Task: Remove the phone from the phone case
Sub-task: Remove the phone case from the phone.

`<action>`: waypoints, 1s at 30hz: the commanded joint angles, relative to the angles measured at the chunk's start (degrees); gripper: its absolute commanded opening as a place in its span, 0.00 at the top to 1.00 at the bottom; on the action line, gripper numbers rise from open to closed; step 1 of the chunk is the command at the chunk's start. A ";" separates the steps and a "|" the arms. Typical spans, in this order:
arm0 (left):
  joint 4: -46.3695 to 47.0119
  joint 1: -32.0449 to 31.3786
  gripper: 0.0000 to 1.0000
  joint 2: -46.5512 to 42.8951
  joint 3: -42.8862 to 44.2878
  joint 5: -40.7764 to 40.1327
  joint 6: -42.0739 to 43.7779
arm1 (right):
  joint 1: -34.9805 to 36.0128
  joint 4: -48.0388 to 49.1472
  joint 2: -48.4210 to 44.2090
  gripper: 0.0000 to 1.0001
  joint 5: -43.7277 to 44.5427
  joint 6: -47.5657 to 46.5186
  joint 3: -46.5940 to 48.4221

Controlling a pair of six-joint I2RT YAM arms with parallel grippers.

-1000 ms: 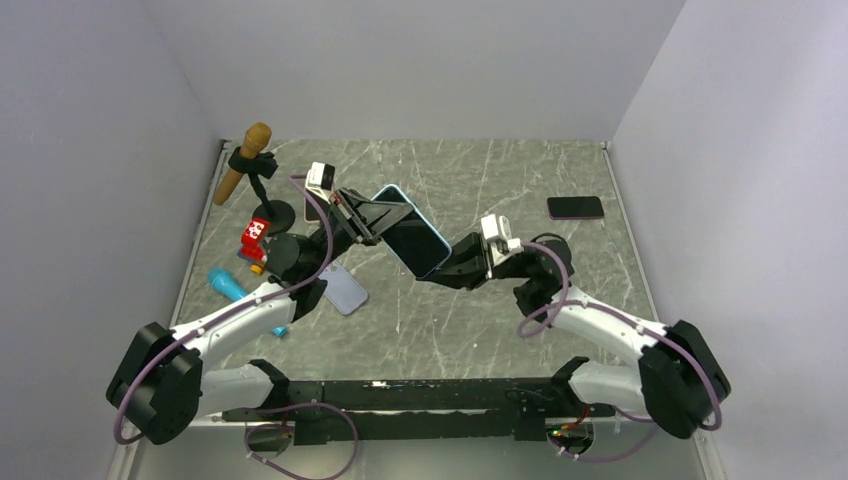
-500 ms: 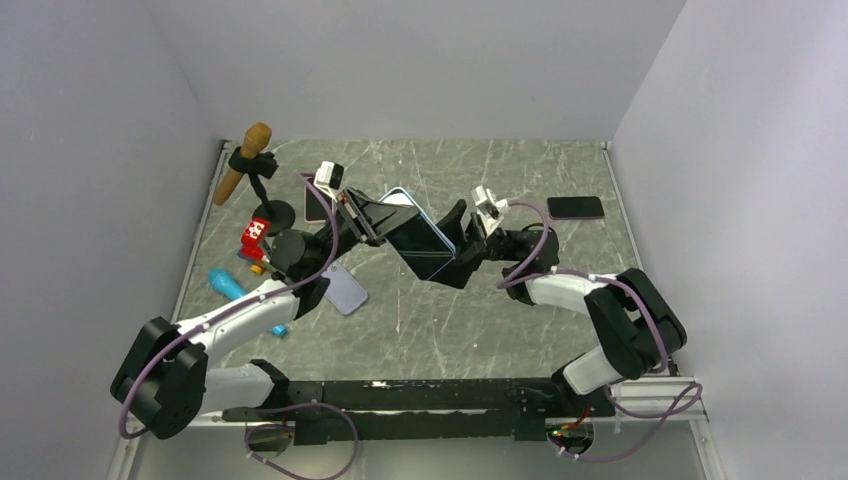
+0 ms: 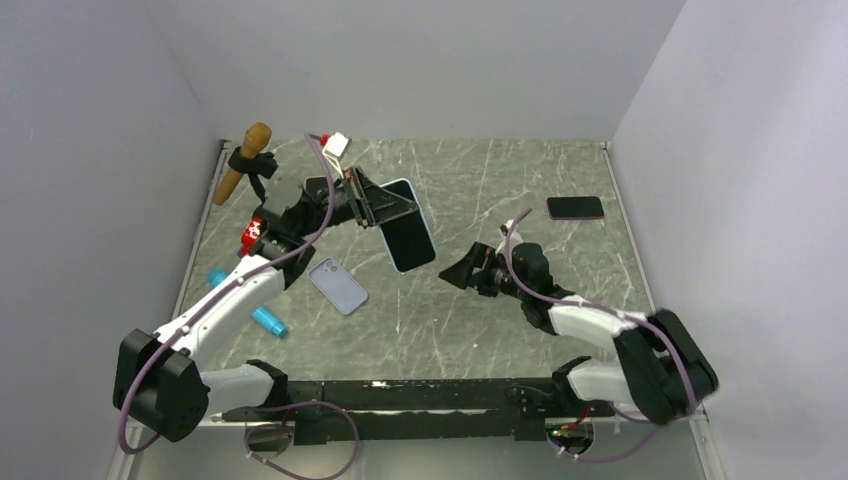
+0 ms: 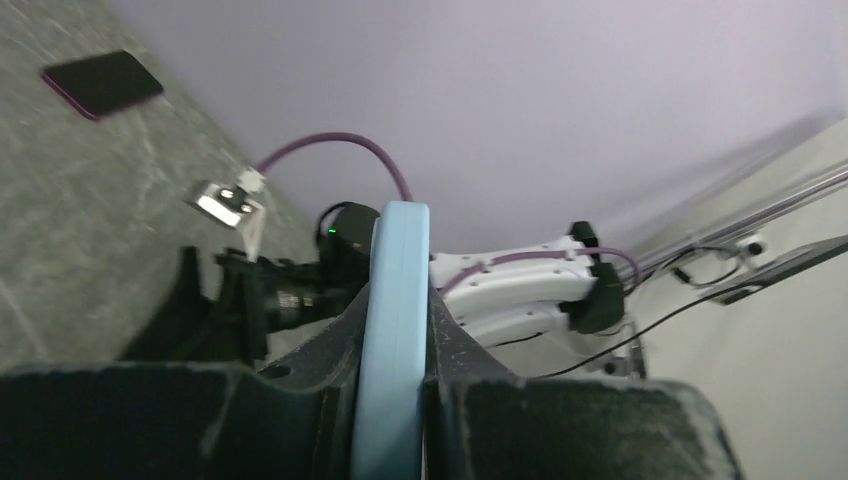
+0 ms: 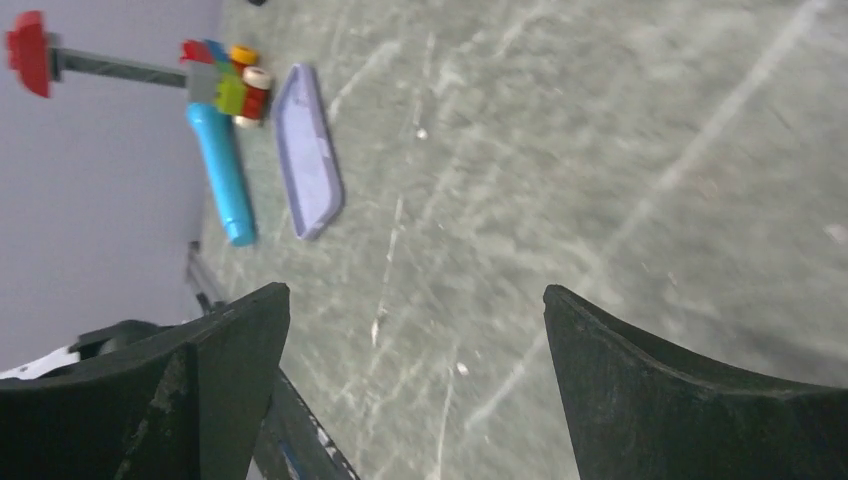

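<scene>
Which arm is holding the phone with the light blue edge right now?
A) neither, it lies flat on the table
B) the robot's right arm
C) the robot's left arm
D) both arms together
C: the left gripper is clamped on the blue-cased phone, while the right gripper stands open, empty and apart from it.

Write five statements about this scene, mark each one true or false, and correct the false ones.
1. The left gripper is shut on the blue-cased phone. True.
2. The right gripper grips that phone too. False: it is open, empty and apart from it.
3. A lavender case lies flat on the table. True.
4. The dark phone lies beside the lavender case. False: it lies far off, at the table's far right.
5. The blue-cased phone rests on the table. False: it is held above it.
</scene>
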 commanded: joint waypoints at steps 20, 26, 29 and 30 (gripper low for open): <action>-21.31 0.55 1.00 -3.81 3.50 6.50 34.58 | 4.60 8.29 -31.96 0.12 -8.02 10.68 -6.05; -16.24 0.71 1.00 -2.98 2.05 9.37 30.20 | 18.43 11.56 -20.44 0.38 -5.07 7.44 2.49; -15.83 0.73 1.00 -2.00 1.96 9.87 29.53 | 19.96 16.49 -17.54 0.52 -2.51 8.48 2.88; -15.63 0.69 1.00 -1.75 1.79 9.89 29.34 | 20.09 17.97 -16.96 0.53 -1.95 8.78 2.50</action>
